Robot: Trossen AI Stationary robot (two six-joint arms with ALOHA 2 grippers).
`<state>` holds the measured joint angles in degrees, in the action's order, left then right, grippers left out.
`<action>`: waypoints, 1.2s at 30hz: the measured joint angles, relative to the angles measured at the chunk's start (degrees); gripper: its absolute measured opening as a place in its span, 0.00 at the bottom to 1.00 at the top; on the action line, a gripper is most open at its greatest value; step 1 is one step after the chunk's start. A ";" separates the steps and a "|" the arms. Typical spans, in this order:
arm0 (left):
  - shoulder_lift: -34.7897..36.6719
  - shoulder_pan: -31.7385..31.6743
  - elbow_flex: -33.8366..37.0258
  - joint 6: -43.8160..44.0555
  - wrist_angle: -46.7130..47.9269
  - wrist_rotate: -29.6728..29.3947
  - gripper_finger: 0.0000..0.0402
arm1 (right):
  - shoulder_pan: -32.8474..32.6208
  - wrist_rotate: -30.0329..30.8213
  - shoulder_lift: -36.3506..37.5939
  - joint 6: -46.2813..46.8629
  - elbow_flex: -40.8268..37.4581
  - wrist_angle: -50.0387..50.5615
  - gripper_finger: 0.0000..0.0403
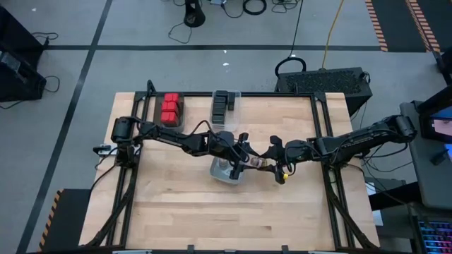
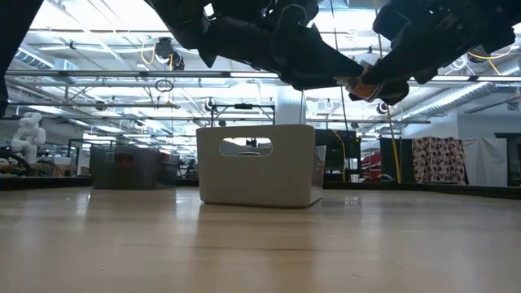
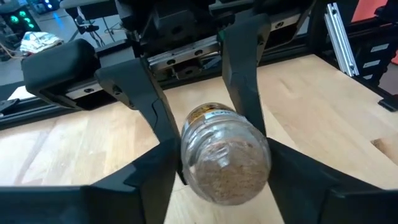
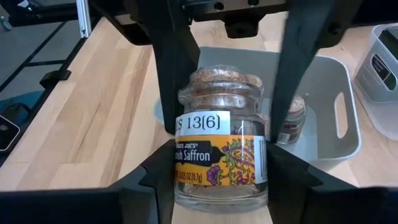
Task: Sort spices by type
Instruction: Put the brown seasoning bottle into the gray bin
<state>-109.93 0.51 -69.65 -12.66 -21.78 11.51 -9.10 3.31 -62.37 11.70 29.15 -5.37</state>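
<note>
I have both arms meeting in the middle of the table, beside the white bin (image 1: 220, 173), with one small jar (image 4: 221, 149) in the air between them. The right gripper (image 4: 221, 174) looks clamped on the glass body, and the left gripper (image 3: 224, 162) seems to be closed on the same jar from the opposite end, so I judge this to be a handover. To do it well, I would make sure one grip is firm before I loosen the other, and open the giving fingers slowly, without pulling, because smooth glass can slip or turn. I would also bring the jar over the bin, where another jar (image 4: 292, 119) already lies, so that a drop does little harm. The red boxes (image 1: 171, 108) and black boxes (image 1: 222, 103) sit grouped at the far edge of the table. On the label I read "Saffron" under small print, probably "Trader Joe's", and a white sticker says "S 13(6)".
</note>
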 joint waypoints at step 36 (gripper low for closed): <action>13.46 0.79 -0.02 1.83 37.75 -3.53 0.47 | 3.47 7.82 0.20 -0.29 0.04 6.94 0.65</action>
<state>-96.47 1.30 -69.67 -10.83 15.97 7.97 -5.64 11.13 -62.17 11.41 29.19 1.58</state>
